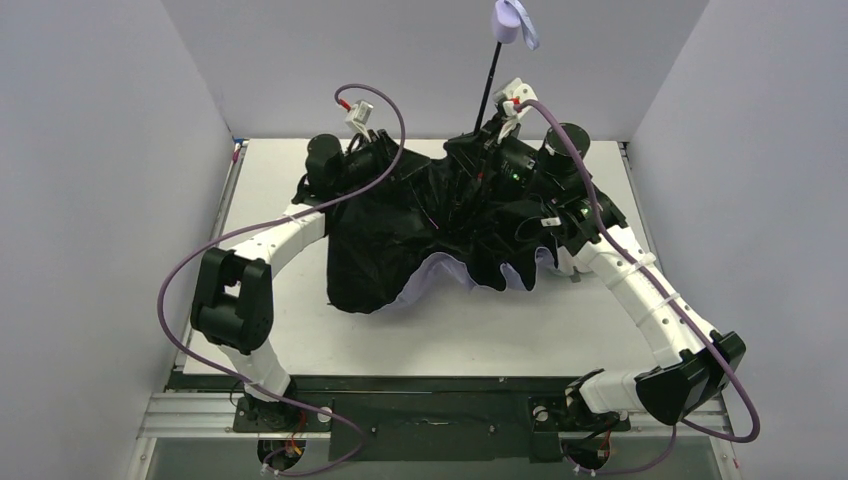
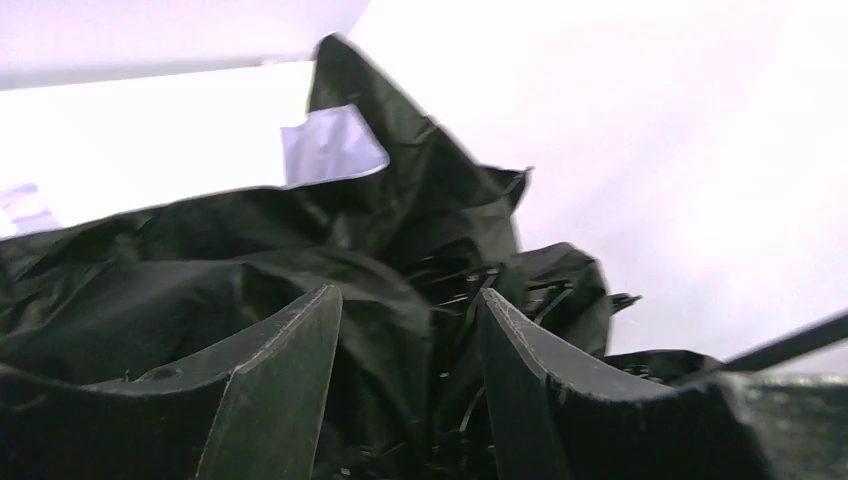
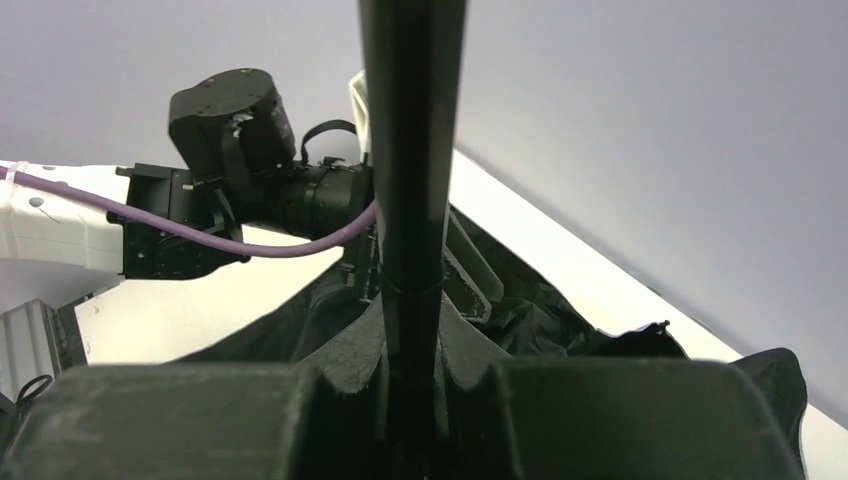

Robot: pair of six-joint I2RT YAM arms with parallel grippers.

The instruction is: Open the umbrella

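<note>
The umbrella (image 1: 400,240) is held upside down above the white table (image 1: 500,330), black lining up, with pale lavender fabric (image 1: 430,285) showing at its near edge. Its thin black shaft (image 1: 490,85) rises up and back to the lavender handle (image 1: 510,22). My right gripper (image 1: 487,148) is shut on the shaft (image 3: 410,150) just above the canopy; in the right wrist view (image 3: 412,345) both fingers press its sides. My left gripper (image 1: 425,165) reaches in from the left. In the left wrist view (image 2: 410,295) its fingers are partly apart, with bunched black fabric and ribs (image 2: 450,290) filling the gap.
Grey enclosure walls (image 1: 100,200) stand on the left, right and back of the table. Purple cables (image 1: 370,170) loop off both arms. The left arm's wrist (image 3: 230,190) shows close to the shaft in the right wrist view.
</note>
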